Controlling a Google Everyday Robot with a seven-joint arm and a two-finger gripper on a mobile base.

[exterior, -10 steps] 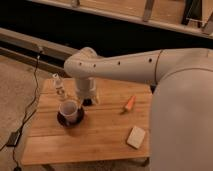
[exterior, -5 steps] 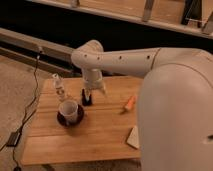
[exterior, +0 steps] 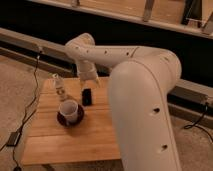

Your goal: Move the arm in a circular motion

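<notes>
The off-white arm fills the right half of the camera view, its thick rounded segments dotted with small dark holes. It bends at an elbow at the upper left and reaches down over the wooden table. The off-white gripper hangs well above the tabletop, right of and slightly behind a white cup on a dark saucer. It touches neither of them.
A small clear bottle stands at the table's back left. A black cable runs down the left side to a dark box on the floor. A dark wall with a ledge lies behind the table.
The arm's big near segment has swung left and closer, now hiding the table's right side with the orange object and pale block. The gripper stays near the cup, and the table and cup appear unmoved.
</notes>
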